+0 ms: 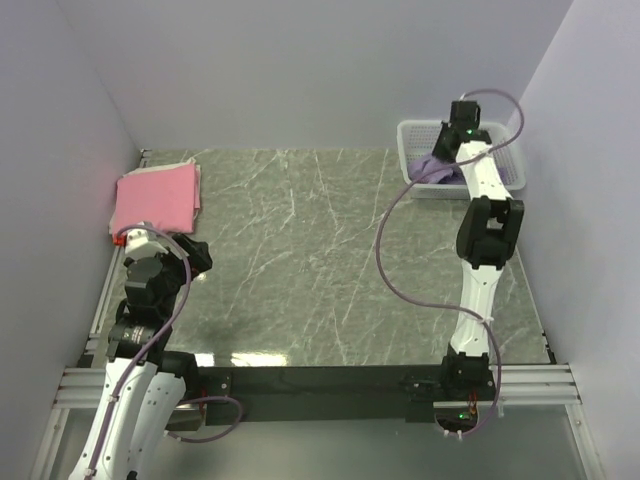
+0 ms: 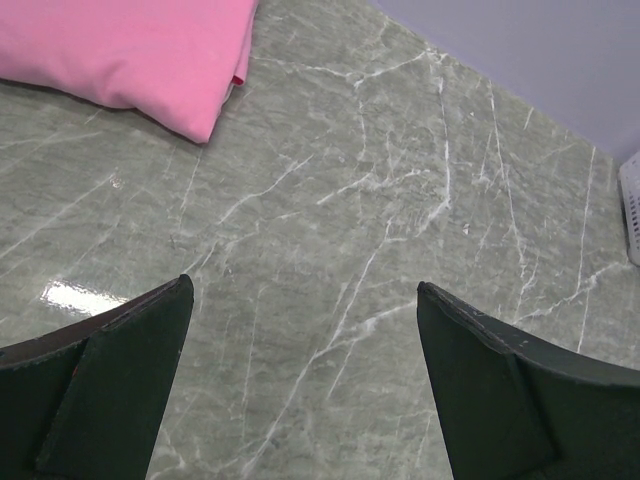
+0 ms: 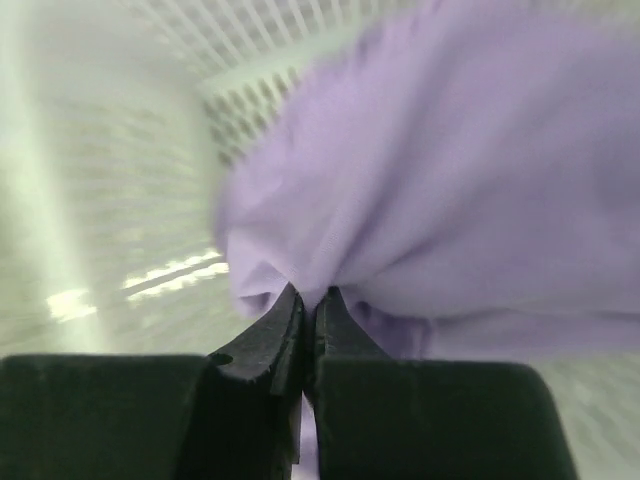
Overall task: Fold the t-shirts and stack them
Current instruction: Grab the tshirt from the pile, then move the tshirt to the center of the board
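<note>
Top view. Table (image 1: 330,250): grey-green marbled slab, closed in by pale walls (image 1: 300,70) at 9, 12 and 3 o'clock.

Right arm (image 1: 485,230): stretched toward 1 o'clock, its wrist dipping into the basket (image 1: 410,140), a white mesh tub in the table's 1 o'clock corner. The wrist stands over the tub and hides much of what is inside. A purplish cable (image 1: 381,245) loops from this arm out over the slab.

Left arm (image 1: 150,290): bent at 8 o'clock, its head just beside the near edge of the pink tee (image 1: 155,198).

Pink tee: a folded rectangle lying flat in the 10 o'clock corner, well apart from the basket.

Purple tee (image 1: 432,168): bunched inside the basket; only a patch shows under the right wrist.

Left wrist view. Left gripper (image 2: 305,285): jaws spread wide over bare slab, nothing between them. The pink tee (image 2: 120,50) shows at 11 o'clock with a rounded fold edge, a detail the top view does not give. A sliver of basket (image 2: 632,205) shows at 3 o'clock.

Right wrist view (blurred). Right gripper (image 3: 308,295): jaws pinched together on a fold of the purple tee (image 3: 450,180), which bulges toward 1 o'clock. The basket's (image 3: 250,100) mesh wall rises at 11 o'clock. Only this view shows the grip.
</note>
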Robot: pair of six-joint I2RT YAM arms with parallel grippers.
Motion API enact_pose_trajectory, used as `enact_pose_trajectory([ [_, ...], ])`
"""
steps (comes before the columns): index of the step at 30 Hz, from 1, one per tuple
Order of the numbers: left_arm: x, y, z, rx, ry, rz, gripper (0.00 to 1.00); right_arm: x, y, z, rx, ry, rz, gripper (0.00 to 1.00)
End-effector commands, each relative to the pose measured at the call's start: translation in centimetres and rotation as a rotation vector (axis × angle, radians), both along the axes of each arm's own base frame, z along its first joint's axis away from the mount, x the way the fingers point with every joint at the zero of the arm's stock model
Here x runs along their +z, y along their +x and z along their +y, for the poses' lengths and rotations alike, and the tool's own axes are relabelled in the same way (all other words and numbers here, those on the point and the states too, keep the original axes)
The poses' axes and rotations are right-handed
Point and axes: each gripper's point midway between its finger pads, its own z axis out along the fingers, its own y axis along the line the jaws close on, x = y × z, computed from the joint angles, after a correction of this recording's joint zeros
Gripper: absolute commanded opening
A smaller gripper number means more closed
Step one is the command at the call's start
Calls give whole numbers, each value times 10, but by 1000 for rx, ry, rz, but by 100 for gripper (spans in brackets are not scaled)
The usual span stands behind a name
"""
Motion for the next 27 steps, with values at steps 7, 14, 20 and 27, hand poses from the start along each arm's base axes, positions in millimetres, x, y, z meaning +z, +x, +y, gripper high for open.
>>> enact_pose_trajectory([
  [7, 20, 0, -2, -20, 7, -82, 100, 357, -102, 93, 224, -28, -676, 0],
  [14, 20, -3, -4, -29, 0, -80, 99, 458, -234, 207, 621, 247, -915, 0],
  [20, 17, -4, -7, -43, -6, -74, 99, 496, -313, 256, 883, 463, -1008, 0],
  [27, 10, -1, -12, -74, -7, -44, 99, 367, -280, 242, 638, 469, -762, 0],
])
